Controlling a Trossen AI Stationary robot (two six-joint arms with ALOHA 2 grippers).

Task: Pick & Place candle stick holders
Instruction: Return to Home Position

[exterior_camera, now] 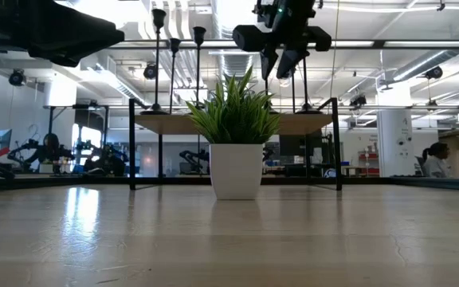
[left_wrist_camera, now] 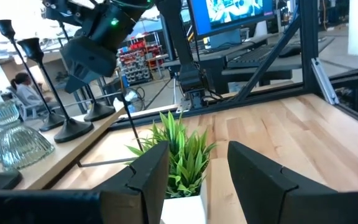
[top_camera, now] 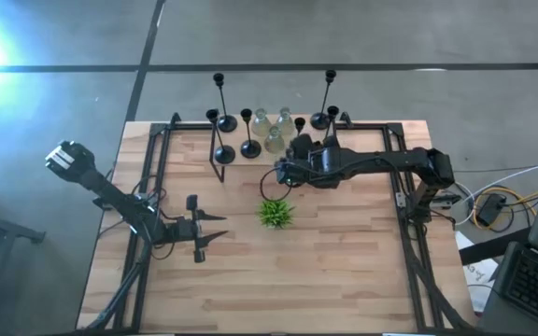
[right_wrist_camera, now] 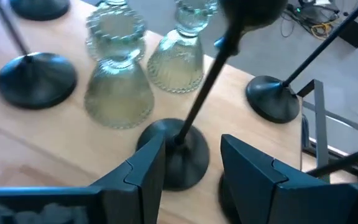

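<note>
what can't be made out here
High view: glass holders small and bunched; count unsure.
Low view: plant hides the middle of the shelf.
Right wrist view: cup of nearest black holder blurred; right gripper covers part of its base.
Left wrist view: bottom of the frame cuts off most of the pot.

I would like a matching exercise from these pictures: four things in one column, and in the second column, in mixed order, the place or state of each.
Column one:
1. left gripper
2. right gripper
3. green plant
4. clear glass holders

Column two:
a. on the shelf, among black holders
b. open, above the base of a black holder
c. in a white pot near the middle of the table
d. open, facing the plant from the table's left side

Pairs: 1-d, 2-b, 3-c, 4-a.
</note>
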